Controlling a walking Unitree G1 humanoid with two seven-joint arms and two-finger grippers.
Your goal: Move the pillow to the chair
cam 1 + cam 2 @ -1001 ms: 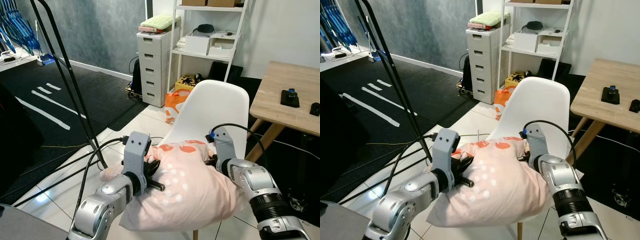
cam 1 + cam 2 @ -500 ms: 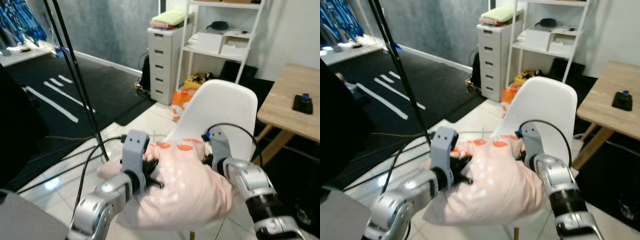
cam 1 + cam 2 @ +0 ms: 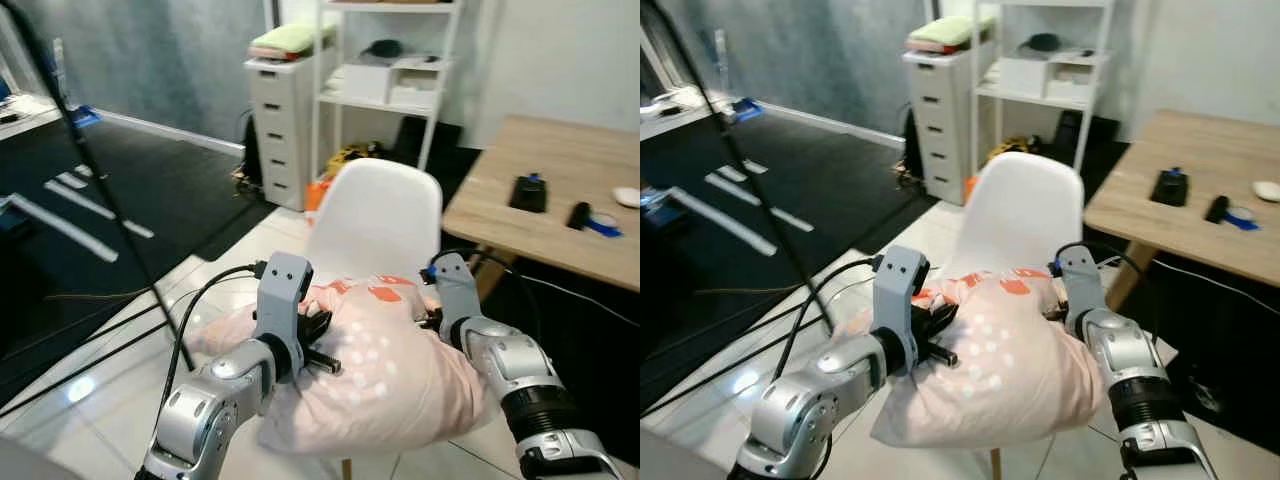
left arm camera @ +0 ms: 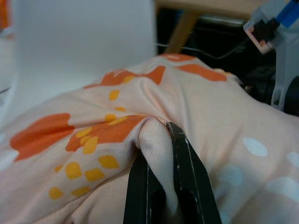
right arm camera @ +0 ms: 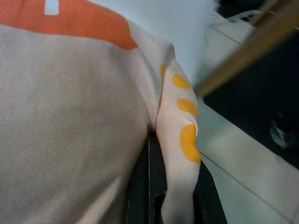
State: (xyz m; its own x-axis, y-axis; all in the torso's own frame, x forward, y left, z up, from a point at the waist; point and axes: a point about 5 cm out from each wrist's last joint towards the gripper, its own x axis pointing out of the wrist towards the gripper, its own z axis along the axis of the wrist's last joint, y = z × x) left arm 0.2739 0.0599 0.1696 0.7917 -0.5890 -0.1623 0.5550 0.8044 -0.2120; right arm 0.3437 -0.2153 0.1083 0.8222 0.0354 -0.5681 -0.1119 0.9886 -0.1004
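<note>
Peach cloth of the pillow (image 3: 385, 375) was pinched in a fold by both the left gripper (image 4: 161, 154) and the right gripper (image 5: 163, 186), one at each end, probably to keep its slack bulk level over the white chair (image 3: 375, 215) seat.

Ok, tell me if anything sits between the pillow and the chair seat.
Nothing visible does. The pillow is pinched on both sides by the left gripper and the right gripper, right in front of the white chair. The pillow hides the seat, so what lies on it cannot be seen.
</note>
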